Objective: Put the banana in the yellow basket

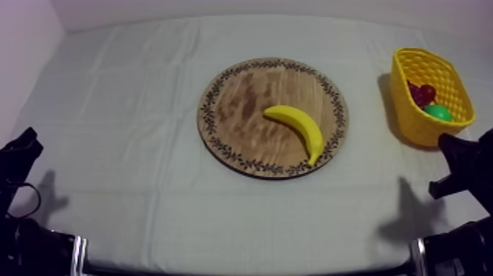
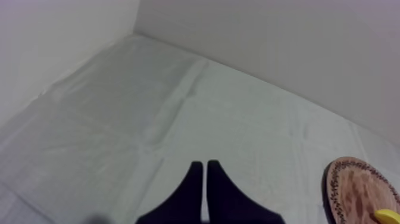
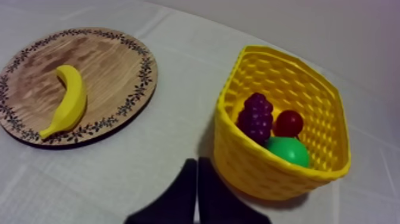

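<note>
Banana (image 1: 297, 128) lies untouched on the right half of the round wooden board (image 1: 235, 103) at mid-table. Yellow basket (image 1: 411, 121) stands well apart to the right, holding grapes (image 3: 257, 116), a small red fruit (image 3: 289, 123) and a green fruit (image 3: 287, 150). Left gripper (image 2: 205, 165) and right gripper (image 3: 197, 164) hover above the table, fingers pressed together, empty. Picking has not begun; the nearer right arm would need to reach over, spread its fingers and straddle the banana.
</note>
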Controlling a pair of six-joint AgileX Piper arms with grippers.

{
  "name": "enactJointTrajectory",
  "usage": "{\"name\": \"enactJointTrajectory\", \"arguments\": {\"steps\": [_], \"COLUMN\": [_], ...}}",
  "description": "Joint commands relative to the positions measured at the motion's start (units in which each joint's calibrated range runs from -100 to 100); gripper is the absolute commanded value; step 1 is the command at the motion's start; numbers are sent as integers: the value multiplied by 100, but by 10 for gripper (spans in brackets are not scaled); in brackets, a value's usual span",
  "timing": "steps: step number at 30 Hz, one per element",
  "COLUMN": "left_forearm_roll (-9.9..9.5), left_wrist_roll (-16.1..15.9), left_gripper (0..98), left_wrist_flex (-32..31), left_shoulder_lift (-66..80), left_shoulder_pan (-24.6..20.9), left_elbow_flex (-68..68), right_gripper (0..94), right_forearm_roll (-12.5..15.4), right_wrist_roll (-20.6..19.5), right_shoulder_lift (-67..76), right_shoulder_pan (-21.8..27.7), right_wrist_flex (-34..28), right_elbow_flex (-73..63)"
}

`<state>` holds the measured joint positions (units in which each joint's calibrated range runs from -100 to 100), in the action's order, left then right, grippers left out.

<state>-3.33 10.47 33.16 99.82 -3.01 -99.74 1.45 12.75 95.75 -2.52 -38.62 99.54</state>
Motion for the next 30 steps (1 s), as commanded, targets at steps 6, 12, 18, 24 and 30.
{"name": "enactJointTrajectory", "arguments": {"steps": [6,12,18,24,30], "left_forearm_roll": [3,3,3,3,3], "left_wrist_roll": [0,0,0,0,0], "left_gripper": [1,1,1,1,1], "left_wrist_flex": [-1,-1,-1,-1,-1], "left_shoulder_lift": [0,0,0,0,0], "left_shoulder_pan": [1,1,1,1,1], "left_elbow_flex": [-3,-3,-3,-3,-3], "right_gripper": [3,3,3,3,4], "right_forearm_roll": [-1,-1,-1,-1,-1], "right_wrist_roll": [-3,-2,11,17,-6], "right_shoulder_lift": [1,1,1,1,1], "right_shoulder_pan": [-1,-5,-339,-797,-1116], "right_wrist_flex": [-1,-1,-1,-1,-1], "right_elbow_flex": [1,1,1,1,1]}}
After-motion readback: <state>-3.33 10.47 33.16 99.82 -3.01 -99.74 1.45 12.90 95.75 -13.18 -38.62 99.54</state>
